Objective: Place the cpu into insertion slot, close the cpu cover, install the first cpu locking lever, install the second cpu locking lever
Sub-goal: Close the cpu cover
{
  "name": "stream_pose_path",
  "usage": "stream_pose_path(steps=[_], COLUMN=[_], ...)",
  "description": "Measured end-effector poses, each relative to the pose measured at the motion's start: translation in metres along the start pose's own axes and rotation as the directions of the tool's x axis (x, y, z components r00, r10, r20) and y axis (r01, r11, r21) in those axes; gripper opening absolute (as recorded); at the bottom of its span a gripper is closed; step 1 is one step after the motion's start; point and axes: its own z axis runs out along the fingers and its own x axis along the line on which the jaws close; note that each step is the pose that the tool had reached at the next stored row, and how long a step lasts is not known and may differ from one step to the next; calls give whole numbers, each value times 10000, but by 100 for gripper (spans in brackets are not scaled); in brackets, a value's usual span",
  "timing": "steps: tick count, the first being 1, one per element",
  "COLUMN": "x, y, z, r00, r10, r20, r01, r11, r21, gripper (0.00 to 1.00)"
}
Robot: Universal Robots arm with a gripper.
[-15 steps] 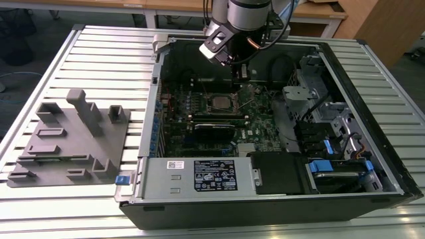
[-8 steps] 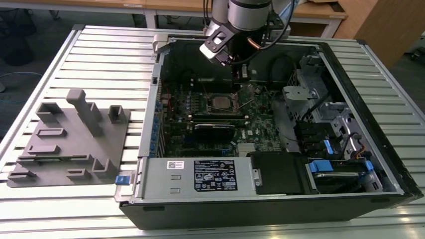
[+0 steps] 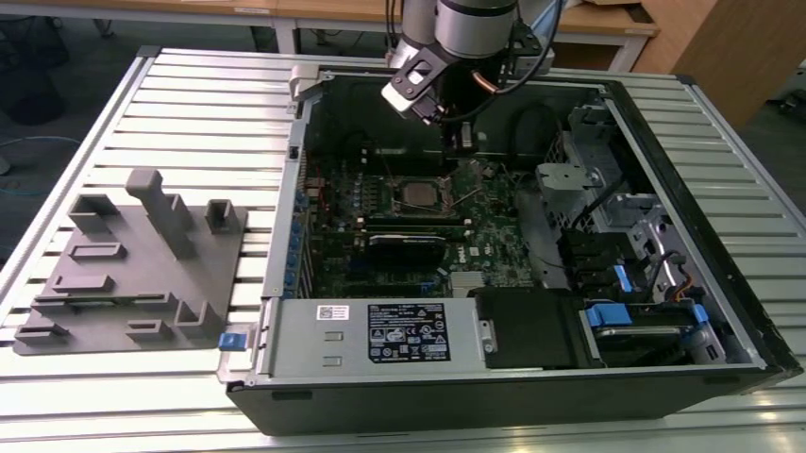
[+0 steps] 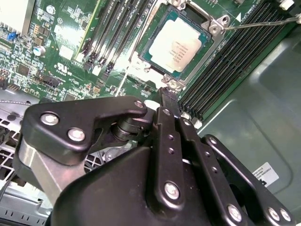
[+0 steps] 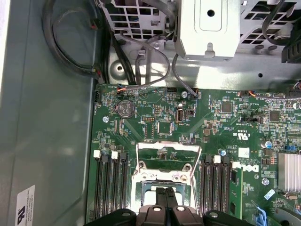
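Observation:
The cpu (image 4: pixel 178 43), a silvery-tan square, lies flat in the insertion slot (image 4: pixel 149 52), whose dark rim shows all round it. In the exterior view the cpu (image 3: pixel 422 193) sits mid-board inside the open computer case. The cpu cover (image 5: pixel 168 147), a thin silvery frame, stands tilted back off the slot with green board visible through its opening. My gripper (image 4: pixel 167 94) is shut with nothing in it. Its tip hovers over the slot's edge on the cover's side, as the first wrist view also shows for the gripper (image 5: pixel 165 194). A thin wire lever (image 4: pixel 263 22) sticks out from a socket corner.
Black memory slots (image 5: pixel 109 188) flank the socket on both sides. A metal drive bracket (image 5: pixel 209 28) and cables (image 5: pixel 70 52) lie past the board's edge. In the exterior view, a power supply (image 3: pixel 377 330) is at the case front, drive cages (image 3: pixel 605 217) to the right, and a grey fixture tray (image 3: pixel 126 264) on the table.

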Motion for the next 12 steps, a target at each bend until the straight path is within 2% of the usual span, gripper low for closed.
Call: stream_pose_path(steps=[2, 7, 12], x=[1, 1, -1], y=[1, 7, 59], z=[-17, -133, -135], r00=[10000, 10000, 10000], r10=[1, 1, 3], r20=[2, -1, -1], r01=[-1, -1, -3], r11=[10000, 10000, 10000], r21=[1, -1, 8], gripper=[10, 10, 10])
